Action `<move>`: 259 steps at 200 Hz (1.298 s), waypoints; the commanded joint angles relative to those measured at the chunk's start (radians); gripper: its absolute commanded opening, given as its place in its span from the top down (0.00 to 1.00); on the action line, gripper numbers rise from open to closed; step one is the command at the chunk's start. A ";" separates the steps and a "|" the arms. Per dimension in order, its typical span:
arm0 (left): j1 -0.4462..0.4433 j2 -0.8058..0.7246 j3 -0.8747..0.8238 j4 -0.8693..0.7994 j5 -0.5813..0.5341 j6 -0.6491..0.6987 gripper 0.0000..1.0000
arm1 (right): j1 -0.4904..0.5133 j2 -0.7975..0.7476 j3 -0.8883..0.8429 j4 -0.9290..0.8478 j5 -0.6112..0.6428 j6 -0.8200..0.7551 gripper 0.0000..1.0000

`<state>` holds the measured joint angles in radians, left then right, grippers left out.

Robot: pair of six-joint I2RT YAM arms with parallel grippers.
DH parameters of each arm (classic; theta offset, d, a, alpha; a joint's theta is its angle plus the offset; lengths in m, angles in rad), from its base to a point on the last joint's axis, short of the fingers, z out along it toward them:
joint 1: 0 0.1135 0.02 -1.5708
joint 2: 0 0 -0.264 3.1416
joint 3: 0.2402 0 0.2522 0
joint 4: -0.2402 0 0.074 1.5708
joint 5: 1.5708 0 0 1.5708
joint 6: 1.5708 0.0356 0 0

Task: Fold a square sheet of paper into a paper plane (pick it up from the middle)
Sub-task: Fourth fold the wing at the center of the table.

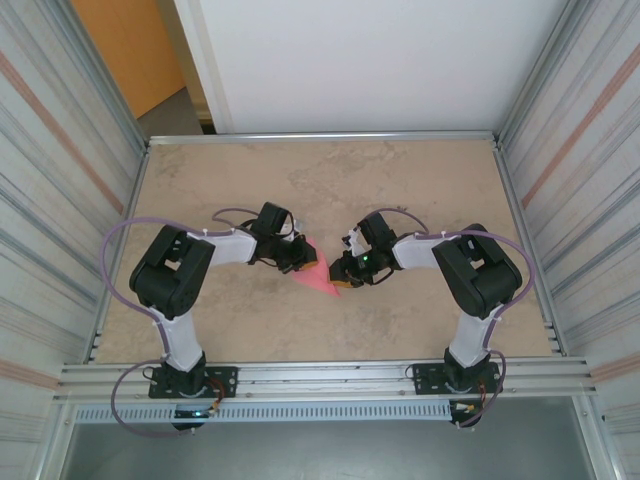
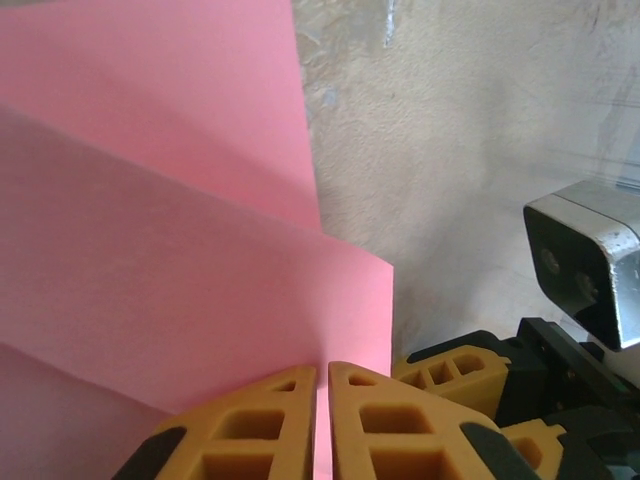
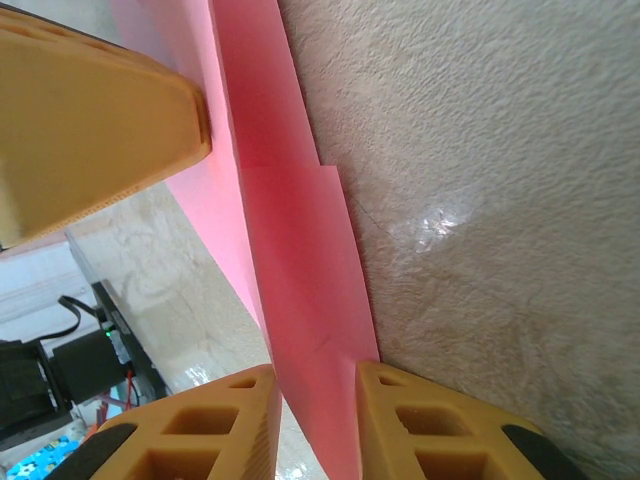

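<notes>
top external, beige marbled table [image 1: 400,180], pink paper [image 1: 322,278], corrugated metal walls [image 1: 50,170]

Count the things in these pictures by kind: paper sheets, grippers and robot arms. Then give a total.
pink paper sheet: 1
grippers: 2 (left gripper, right gripper)
robot arms: 2 (left arm, right arm)
Total: 5

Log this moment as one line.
left hand: shut on folded paper | right hand: straddling it, grip unclear | stage: mid-fold
</notes>
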<state>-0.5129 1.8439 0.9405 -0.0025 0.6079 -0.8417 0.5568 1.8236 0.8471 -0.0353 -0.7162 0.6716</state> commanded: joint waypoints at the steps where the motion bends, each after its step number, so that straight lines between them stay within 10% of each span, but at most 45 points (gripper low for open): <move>1: 0.001 0.008 0.002 -0.028 -0.021 0.004 0.87 | 0.007 0.071 -0.042 -0.049 0.119 -0.017 0.73; 259: 0.019 0.003 -0.049 -0.029 -0.051 0.006 0.91 | 0.013 0.111 -0.025 -0.118 0.187 -0.009 0.74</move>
<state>-0.5079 1.8439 0.9157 -0.0250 0.5716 -0.8417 0.5568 1.8324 0.8635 -0.0654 -0.7113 0.6716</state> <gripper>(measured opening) 0.095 0.256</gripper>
